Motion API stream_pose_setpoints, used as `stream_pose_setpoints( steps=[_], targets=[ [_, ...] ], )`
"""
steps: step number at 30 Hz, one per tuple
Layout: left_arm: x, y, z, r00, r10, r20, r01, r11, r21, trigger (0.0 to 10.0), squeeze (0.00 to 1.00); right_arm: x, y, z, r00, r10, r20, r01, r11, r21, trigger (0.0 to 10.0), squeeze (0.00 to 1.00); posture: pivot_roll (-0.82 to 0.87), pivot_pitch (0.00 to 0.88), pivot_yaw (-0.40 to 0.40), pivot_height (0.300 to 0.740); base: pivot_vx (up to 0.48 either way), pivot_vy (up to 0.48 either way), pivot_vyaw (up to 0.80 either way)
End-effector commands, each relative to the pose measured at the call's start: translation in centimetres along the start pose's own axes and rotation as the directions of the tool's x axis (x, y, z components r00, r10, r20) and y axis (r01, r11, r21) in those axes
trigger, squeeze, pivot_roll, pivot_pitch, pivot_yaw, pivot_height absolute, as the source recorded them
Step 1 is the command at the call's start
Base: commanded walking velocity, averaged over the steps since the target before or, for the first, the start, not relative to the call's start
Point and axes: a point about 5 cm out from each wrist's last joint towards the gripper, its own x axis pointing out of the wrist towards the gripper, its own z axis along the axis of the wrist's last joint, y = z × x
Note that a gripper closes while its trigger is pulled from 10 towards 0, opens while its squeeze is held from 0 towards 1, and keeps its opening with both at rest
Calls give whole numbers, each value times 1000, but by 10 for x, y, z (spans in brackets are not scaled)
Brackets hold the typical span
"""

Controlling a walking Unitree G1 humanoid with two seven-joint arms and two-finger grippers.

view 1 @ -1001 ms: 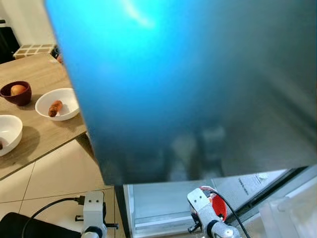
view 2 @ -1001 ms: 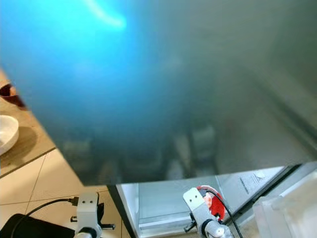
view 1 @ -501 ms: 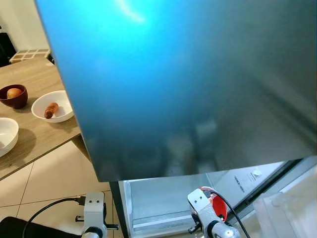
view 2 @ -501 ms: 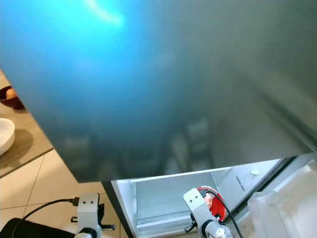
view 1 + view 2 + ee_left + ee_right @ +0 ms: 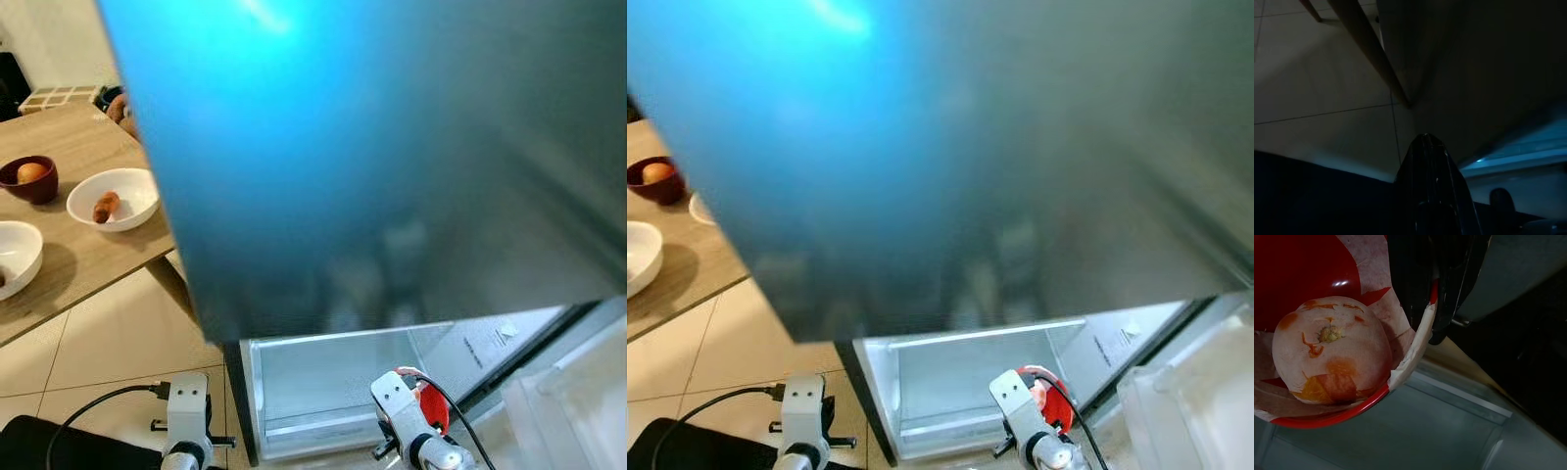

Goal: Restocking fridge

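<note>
While fridge door [image 5: 392,166] blocks view, right claw [image 5: 1442,308] pinches red bowl [image 5: 1308,264] rim.

Your head views are dominated by the fridge door [image 5: 392,147], blurred, with blue glare brightest at upper left. The table [image 5: 69,264] is evenly lit. Your left wrist view is very dark; your right wrist view is dim but sharp.
</note>
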Motion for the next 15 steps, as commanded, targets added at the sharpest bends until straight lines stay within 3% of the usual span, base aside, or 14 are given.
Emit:
stream_pose_setpoints(
  steps=[1, 15],
  targets=[
    [-2, 0, -6, 1000, 0, -29, 0, 1000, 3, 10000, 0, -1, -3, 0, 1000, -8, -1, 8, 1000, -15, 10000, 0, -98, 60, -44, 720, 0, 0, 0],
    [-2, -1, -7, 999, 1, -35, -1, 1000, -4, 10000, 0, 0, -4, 0, 1000, -8, -2, 8, 1000, -18, 10000, 0, -100, 65, -48, 720, 0, 0, 0]
  ],
)
